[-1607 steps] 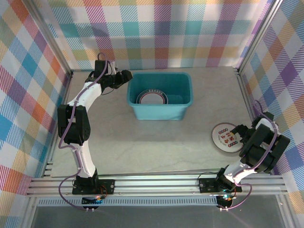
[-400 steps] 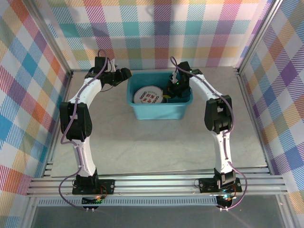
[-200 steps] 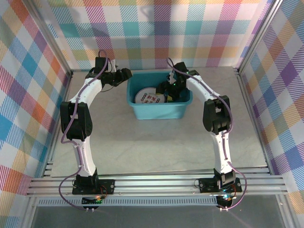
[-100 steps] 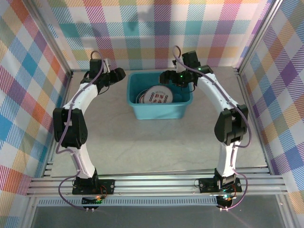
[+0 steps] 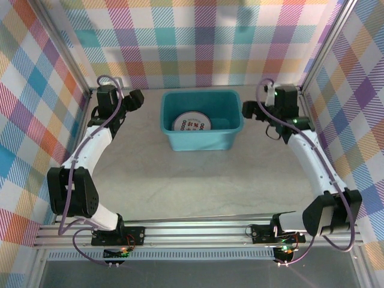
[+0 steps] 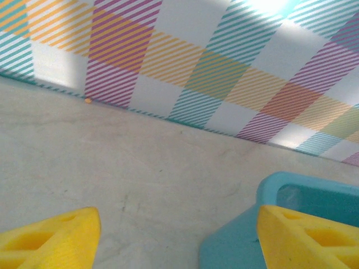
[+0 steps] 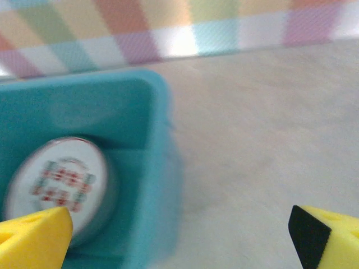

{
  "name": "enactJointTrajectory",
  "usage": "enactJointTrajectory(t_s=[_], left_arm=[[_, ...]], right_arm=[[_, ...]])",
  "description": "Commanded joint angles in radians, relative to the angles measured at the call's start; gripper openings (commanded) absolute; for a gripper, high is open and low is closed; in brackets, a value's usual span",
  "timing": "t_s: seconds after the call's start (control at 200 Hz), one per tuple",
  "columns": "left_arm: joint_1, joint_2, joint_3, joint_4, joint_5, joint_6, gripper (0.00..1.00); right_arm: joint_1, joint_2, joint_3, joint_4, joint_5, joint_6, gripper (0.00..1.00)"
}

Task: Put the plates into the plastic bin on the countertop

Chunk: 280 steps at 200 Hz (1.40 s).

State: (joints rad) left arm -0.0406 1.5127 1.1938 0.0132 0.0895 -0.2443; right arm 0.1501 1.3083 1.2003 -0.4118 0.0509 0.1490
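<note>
Right claw [image 5: 249,110] has drawn back out of the plastic bin [image 5: 201,139], jaws spread wide and empty; the bin now sits just to its left; the patterned plate [image 5: 191,123] it brought lies inside; left claw [image 5: 135,99], also spread and empty, hovers off the bin's far end; this delivery looks complete.

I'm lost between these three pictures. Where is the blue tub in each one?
Top external: the plastic bin sits mid-picture, near the back.
Left wrist: the plastic bin shows one corner at lower right.
Right wrist: the plastic bin takes the left side, a plate inside.
Shared landmark: the plaid wall just behind it.
</note>
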Motion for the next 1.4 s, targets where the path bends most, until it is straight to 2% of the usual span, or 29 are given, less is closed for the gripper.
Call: enactJointTrajectory(t_s=[0.0,0.1,0.19,0.335,0.37,0.435,0.505,0.56,0.63,0.7,0.76,0.805,0.87,0.93,0.985,1.04,1.185,1.2,1.225,1.235,1.395], left_arm=[[0.008,-0.063,-0.115,0.027,-0.096,0.081,0.75],[0.005,-0.127,-0.332,0.127,-0.201,0.119,0.76],[-0.012,-0.183,-0.516,0.265,-0.281,0.159,0.76],[-0.049,-0.172,-0.612,0.297,-0.379,0.204,0.77],[-0.064,-0.161,-0.635,0.324,-0.387,0.219,0.77],[-0.090,-0.136,-0.683,0.414,-0.403,0.249,0.77],[-0.101,-0.098,-0.719,0.530,-0.400,0.266,0.78],[-0.107,-0.078,-0.712,0.549,-0.384,0.278,0.77],[-0.111,-0.035,-0.730,0.677,-0.350,0.321,0.78],[-0.110,0.027,-0.721,0.717,-0.349,0.323,0.78],[-0.097,0.017,-0.712,0.681,-0.336,0.305,0.78],[-0.089,0.025,-0.744,0.754,-0.326,0.305,0.78],[-0.074,0.024,-0.783,0.809,-0.292,0.289,0.79],[-0.072,0.082,-0.817,0.945,-0.281,0.305,0.80],[-0.071,0.051,-0.797,0.842,-0.278,0.290,0.79],[-0.071,0.069,-0.804,0.898,-0.283,0.296,0.79],[-0.062,0.065,-0.789,0.853,-0.269,0.285,0.80],[-0.061,0.067,-0.790,0.858,-0.268,0.284,0.83],[-0.061,0.067,-0.789,0.863,-0.268,0.286,0.98],[-0.061,0.067,-0.789,0.860,-0.268,0.286,1.00],[-0.056,0.066,-0.787,0.855,-0.260,0.284,1.00]], right_arm=[[-0.034,-0.085,-0.225,0.160,0.207,0.010,0.99],[-0.074,-0.153,-0.557,0.485,0.308,-0.041,0.99],[-0.111,-0.135,-0.696,0.634,0.260,-0.053,0.99],[-0.132,0.027,-0.713,0.769,0.258,-0.071,0.99],[-0.137,0.048,-0.686,0.742,0.240,-0.065,0.99],[-0.140,0.069,-0.722,0.903,0.190,-0.071,0.99],[-0.151,0.113,-0.730,1.006,0.129,-0.043,0.99],[-0.150,0.168,-0.727,1.071,0.088,-0.065,0.99],[-0.143,0.190,-0.722,1.087,0.025,-0.101,0.99],[-0.146,0.196,-0.767,1.159,-0.010,-0.109,0.99],[-0.146,0.235,-0.819,1.317,-0.041,-0.126,0.99],[-0.146,0.212,-0.803,1.240,-0.055,-0.130,0.99],[-0.146,0.222,-0.790,1.234,-0.092,-0.147,0.99],[-0.147,0.228,-0.788,1.238,-0.097,-0.149,0.99],[-0.146,0.225,-0.786,1.232,-0.081,-0.144,0.99],[-0.146,0.225,-0.780,1.217,-0.081,-0.142,0.99],[-0.146,0.225,-0.782,1.220,-0.080,-0.143,0.99],[-0.147,0.225,-0.780,1.219,-0.080,-0.142,0.99],[-0.147,0.224,-0.780,1.217,-0.080,-0.142,0.99],[-0.147,0.224,-0.780,1.217,-0.080,-0.141,0.99],[-0.146,0.229,-0.775,1.211,-0.083,-0.144,0.99]])
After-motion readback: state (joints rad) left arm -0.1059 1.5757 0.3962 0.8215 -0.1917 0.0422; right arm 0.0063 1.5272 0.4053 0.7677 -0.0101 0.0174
